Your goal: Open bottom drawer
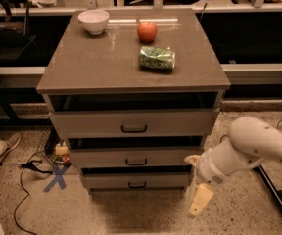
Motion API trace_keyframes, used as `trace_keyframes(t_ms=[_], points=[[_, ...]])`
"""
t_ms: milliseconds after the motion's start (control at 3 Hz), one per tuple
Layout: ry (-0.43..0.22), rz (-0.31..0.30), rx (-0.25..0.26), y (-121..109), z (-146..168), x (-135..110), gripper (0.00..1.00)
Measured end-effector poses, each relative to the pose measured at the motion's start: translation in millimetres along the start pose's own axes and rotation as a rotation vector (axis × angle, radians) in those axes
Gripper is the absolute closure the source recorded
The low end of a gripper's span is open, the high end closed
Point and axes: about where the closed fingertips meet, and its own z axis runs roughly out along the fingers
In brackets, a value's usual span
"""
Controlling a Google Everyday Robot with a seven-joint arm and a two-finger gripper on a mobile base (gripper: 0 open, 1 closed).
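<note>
The grey cabinet (131,62) has three drawers. The bottom drawer (136,181) is the lowest one, a shallow grey-beige front with a small black bar handle (137,184). The middle drawer (131,157) and the taller top drawer (131,123) sit above it. My gripper (199,196) hangs at the end of the white arm (251,148), to the right of the bottom drawer's front and apart from its handle. One pale finger (200,200) points down toward the floor.
On the cabinet top are a white bowl (93,20), a red apple (147,31) and a green can (157,58). Cables and a blue X mark (57,178) lie on the floor at the left. A shoe (4,148) is at the far left.
</note>
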Motion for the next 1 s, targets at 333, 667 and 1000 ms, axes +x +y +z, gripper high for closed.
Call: trace_keyframes(t_ms=[333, 667, 1000], points=[[-0.017, 0.013, 0.002, -28, 83, 23, 0.00], [-0.013, 0.011, 0.007, -29, 85, 24, 0.00], [0.042, -0.021, 0.074, -40, 97, 37, 0.00]])
